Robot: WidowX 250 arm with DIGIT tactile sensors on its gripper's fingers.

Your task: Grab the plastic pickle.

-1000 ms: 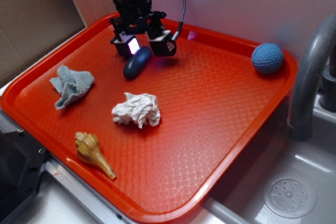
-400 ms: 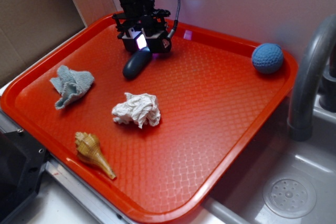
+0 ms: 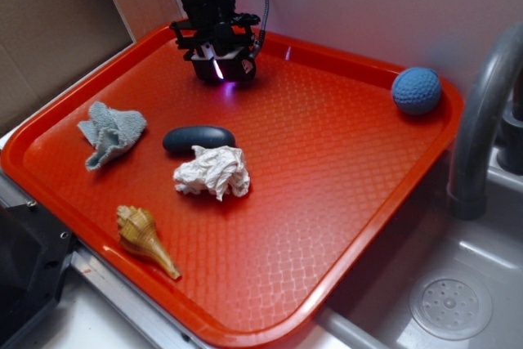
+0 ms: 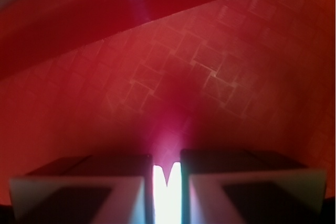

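The plastic pickle (image 3: 198,138), a dark glossy oblong, lies flat on the red tray (image 3: 343,153), touching the top edge of a crumpled white paper wad (image 3: 213,172). My gripper (image 3: 219,67) stands low over the tray's far part, well behind the pickle and apart from it. Its jaws are closed to a narrow slit with nothing between them. In the wrist view my gripper (image 4: 166,182) shows only a bright glow in the slit and bare tray floor (image 4: 210,66) ahead. The pickle is out of the wrist view.
A light blue cloth (image 3: 111,132) lies at the tray's left. A tan seashell (image 3: 145,239) lies near the front edge. A blue knitted ball (image 3: 416,90) sits in the far right corner. A grey faucet (image 3: 482,104) and sink (image 3: 449,304) are to the right.
The jaws closed from wide open without holding the pickle. The pickle went from under the gripper toward the front and now lies by the white wad. The gripper shifted slightly back.
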